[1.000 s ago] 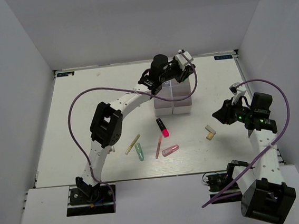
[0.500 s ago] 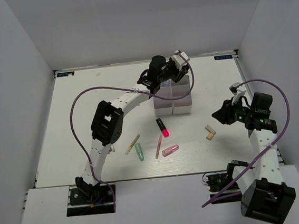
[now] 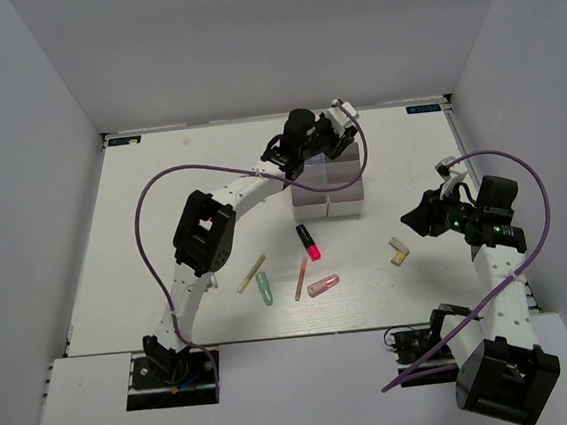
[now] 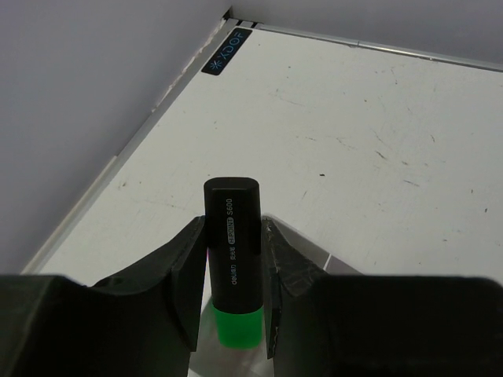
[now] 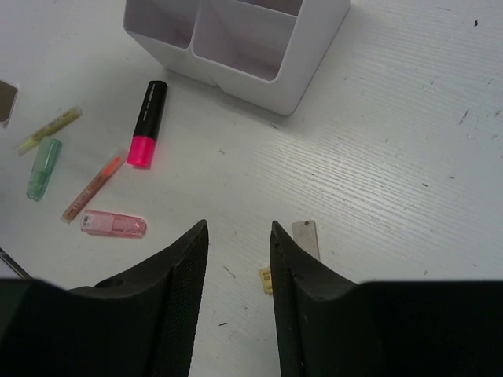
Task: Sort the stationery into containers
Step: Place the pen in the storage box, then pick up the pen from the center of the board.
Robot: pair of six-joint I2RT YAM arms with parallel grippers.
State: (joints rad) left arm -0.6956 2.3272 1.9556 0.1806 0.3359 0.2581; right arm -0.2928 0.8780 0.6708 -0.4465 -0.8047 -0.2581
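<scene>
My left gripper (image 3: 340, 130) hangs over the far part of the white organiser (image 3: 327, 184). It is shut on a black marker with a green cap (image 4: 232, 259), cap end down. My right gripper (image 3: 421, 217) is open and empty, well above the table, next to the beige block (image 3: 399, 252) (image 5: 306, 238). On the table lie a black marker with a pink cap (image 3: 308, 241) (image 5: 147, 122), a pink tube (image 3: 323, 286) (image 5: 113, 224), an orange stick (image 3: 301, 279) (image 5: 93, 187), a green tube (image 3: 264, 287) (image 5: 43, 167) and a yellow-green stick (image 3: 251, 274) (image 5: 49, 128).
White walls close the table in at the left, back and right. A purple cable (image 3: 151, 190) loops over the left half of the table; another (image 3: 527, 239) arcs by the right arm. The organiser's near compartments (image 5: 236, 39) show nothing inside.
My left gripper has shifted slightly left and toward the organiser with the green-capped marker. The right arm and the loose items have not moved.
</scene>
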